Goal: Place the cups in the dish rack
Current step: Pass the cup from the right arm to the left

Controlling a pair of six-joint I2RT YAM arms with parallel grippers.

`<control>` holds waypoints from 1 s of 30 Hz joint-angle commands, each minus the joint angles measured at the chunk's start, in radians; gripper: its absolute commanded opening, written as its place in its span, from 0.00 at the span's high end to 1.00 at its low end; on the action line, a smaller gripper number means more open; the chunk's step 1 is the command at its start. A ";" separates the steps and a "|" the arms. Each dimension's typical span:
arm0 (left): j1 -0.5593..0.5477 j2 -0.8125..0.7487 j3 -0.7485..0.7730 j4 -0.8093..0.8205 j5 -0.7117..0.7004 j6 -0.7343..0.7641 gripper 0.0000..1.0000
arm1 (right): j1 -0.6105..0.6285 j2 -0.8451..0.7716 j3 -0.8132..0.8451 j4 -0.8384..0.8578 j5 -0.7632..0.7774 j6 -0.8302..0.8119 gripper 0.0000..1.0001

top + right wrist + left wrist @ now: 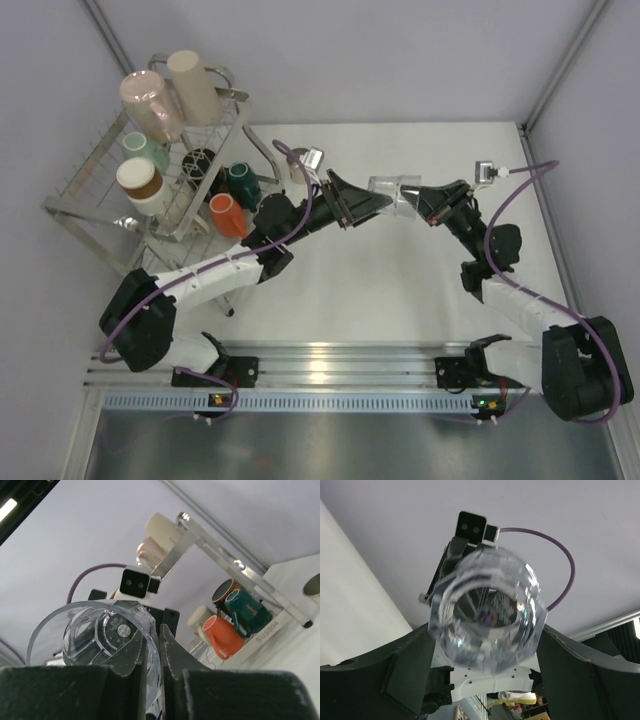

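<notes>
Above the white counter (400,290), the clear glass cup (395,195) is held aloft, well apart from the dish rack (100,220). The left fingers (395,675) are seen spread beside its base; grip cannot be told. The right fingers (225,695) are pinched on its rim.

This is plainly a robotics lab test cell. Two robot arms (200,275) with purple cables (573,572) are bolted to an aluminium rail (340,362) along a white counter (400,290), boxed in by plain panels (400,60) and metal posts (571,55).
</notes>
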 commanded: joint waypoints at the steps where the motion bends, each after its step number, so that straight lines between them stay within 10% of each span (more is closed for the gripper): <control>1: -0.001 -0.002 -0.042 0.270 -0.053 -0.077 0.19 | 0.070 -0.018 -0.024 0.086 -0.045 -0.075 1.00; 9: -0.001 -0.043 -0.085 0.237 -0.084 -0.022 0.34 | 0.097 0.071 -0.098 0.201 -0.027 -0.061 1.00; 15: 0.004 -0.095 -0.089 0.086 -0.145 0.058 1.00 | 0.104 0.097 -0.122 0.192 -0.032 -0.090 0.87; 19: 0.004 -0.207 -0.132 -0.062 -0.254 0.174 1.00 | 0.106 0.071 -0.153 0.094 -0.029 -0.153 0.59; 30: 0.004 -0.361 -0.084 -0.645 -0.628 0.323 1.00 | 0.106 0.090 -0.204 0.035 -0.050 -0.215 0.53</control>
